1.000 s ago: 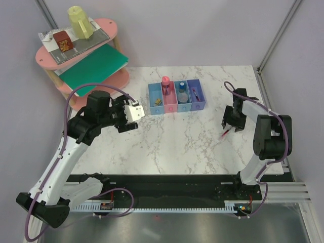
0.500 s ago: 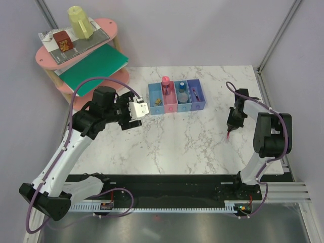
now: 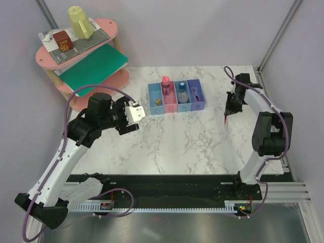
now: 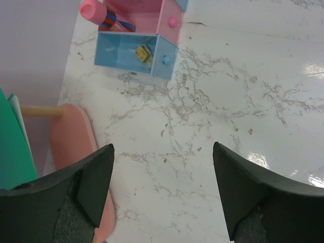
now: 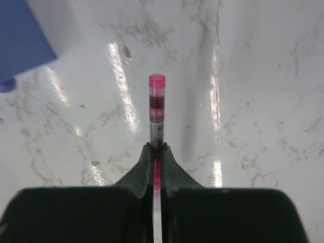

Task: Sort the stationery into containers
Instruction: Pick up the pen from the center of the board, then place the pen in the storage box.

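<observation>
The containers (image 3: 176,97) are a row of four small bins at the table's far middle. A tan block (image 3: 158,102) lies in the left light blue bin (image 4: 132,53), where the left wrist view shows the block (image 4: 143,53) too. A pink-capped tube (image 3: 165,81) stands in the pink bin, a blue-capped bottle (image 3: 181,86) in the third, and a thin red tube (image 3: 195,94) in the purple-blue one. My right gripper (image 3: 231,107) hangs right of the row, shut on a second red tube (image 5: 157,109) that sticks out past the right gripper (image 5: 157,149) over the marble. My left gripper (image 3: 135,114) is open and holds nothing, with bare marble under the left gripper (image 4: 162,147).
A pink two-tier shelf (image 3: 109,28) stands at the back left, carrying a yellow cup (image 3: 79,21), a brown box (image 3: 63,40) and a green board (image 3: 93,66). Its pink foot (image 4: 76,142) lies just beside my left finger. Grey walls close in both sides.
My right gripper closed on the red tube that lay on the table, lifted it and carried it away from the near edge. The left arm swung slightly right, then back.
</observation>
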You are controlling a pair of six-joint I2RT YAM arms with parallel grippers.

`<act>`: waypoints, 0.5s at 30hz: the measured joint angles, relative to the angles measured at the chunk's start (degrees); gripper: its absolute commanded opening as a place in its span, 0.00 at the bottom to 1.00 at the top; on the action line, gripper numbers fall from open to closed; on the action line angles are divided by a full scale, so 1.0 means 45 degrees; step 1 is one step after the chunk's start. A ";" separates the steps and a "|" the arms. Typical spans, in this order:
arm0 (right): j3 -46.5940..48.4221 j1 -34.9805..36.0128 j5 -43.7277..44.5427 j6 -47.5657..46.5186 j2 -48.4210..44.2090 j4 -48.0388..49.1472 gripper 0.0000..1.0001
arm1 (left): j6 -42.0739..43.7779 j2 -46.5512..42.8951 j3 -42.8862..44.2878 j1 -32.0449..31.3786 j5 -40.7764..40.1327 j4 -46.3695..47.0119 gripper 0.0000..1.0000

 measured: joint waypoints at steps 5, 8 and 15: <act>0.2735 0.0559 -0.0233 -0.1141 0.0058 -0.0612 0.00 | -0.1447 0.0019 -0.0957 -0.0019 -0.0850 0.0267 0.88; 0.4818 0.1214 -0.0194 -0.1948 0.0617 -0.0957 0.00 | -0.2390 0.0058 -0.1365 -0.0019 -0.1064 0.0272 0.89; 0.8986 0.2739 0.0364 -0.3327 0.3322 -0.1127 0.00 | -0.3993 0.1404 -0.1030 -0.0019 -0.1540 0.0403 0.89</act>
